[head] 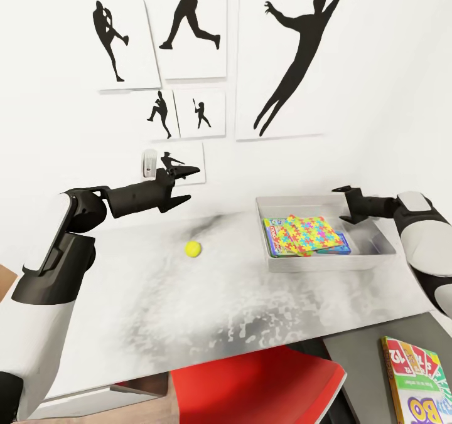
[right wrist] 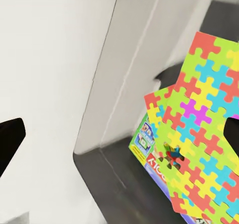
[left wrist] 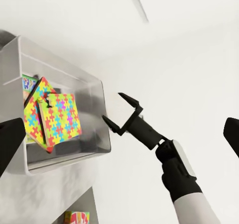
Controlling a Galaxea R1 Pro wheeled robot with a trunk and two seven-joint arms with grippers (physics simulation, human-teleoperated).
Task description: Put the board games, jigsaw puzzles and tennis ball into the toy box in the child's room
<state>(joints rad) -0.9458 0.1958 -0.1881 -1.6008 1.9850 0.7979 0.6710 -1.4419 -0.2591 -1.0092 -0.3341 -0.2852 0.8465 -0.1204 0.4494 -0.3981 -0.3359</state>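
Note:
The tennis ball (head: 193,248) lies alone on the light-grey table (head: 188,311). My left gripper (head: 182,187) hovers open above and behind it, empty. To the right sits the toy box (head: 370,248), holding two jigsaw puzzles (head: 309,232) stacked askew on a board game box (head: 271,239). My right gripper (head: 343,204) is open over the box's right half, holding nothing. In the left wrist view the right gripper (left wrist: 119,112) spreads wide beside the toy box (left wrist: 94,97) and puzzles (left wrist: 56,115). In the right wrist view the puzzles (right wrist: 201,129) cover the game box (right wrist: 148,157). The Skip-Bo box (head: 417,380) lies on the dark-grey section.
A red chair (head: 257,380) stands under the table's front edge. The white wall behind carries black silhouette posters (head: 282,54), and a small white fixture (head: 149,164) hangs near my left gripper. The table top between ball and front edge is open.

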